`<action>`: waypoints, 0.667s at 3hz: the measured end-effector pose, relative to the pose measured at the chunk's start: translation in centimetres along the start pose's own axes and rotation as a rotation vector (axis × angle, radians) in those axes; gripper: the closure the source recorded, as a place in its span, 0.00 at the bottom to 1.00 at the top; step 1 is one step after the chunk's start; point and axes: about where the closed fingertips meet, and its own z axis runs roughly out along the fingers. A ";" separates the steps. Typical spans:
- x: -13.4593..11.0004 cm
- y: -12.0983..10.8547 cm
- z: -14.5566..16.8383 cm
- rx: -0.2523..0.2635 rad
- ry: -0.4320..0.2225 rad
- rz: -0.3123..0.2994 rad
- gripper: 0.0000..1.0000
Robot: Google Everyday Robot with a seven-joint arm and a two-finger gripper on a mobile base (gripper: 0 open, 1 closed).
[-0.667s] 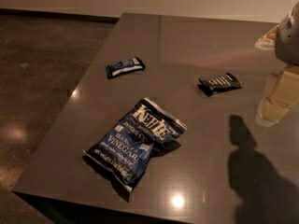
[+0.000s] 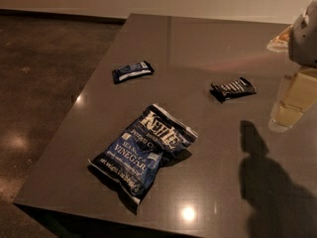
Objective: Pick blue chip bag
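The blue chip bag [image 2: 143, 152] is a large crinkled dark-blue bag with white "Kettle" and "VINEGAR" lettering. It lies flat near the front left of the grey table [image 2: 208, 58]. My gripper [image 2: 292, 105] hangs at the right edge of the view, with pale cream fingers below a white-grey wrist. It is well to the right of the bag and a little farther back, apart from it. Its shadow falls on the table at the front right.
A small blue-and-white bar wrapper [image 2: 132, 71] lies at the back left. A small black wrapper with white stripes [image 2: 233, 88] lies mid-right, close to the gripper. The table's left and front edges drop to a dark floor.
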 end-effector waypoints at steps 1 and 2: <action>-2.7 0.3 1.0 -0.035 -0.056 -0.056 0.00; -6.0 1.6 2.6 -0.080 -0.113 -0.141 0.00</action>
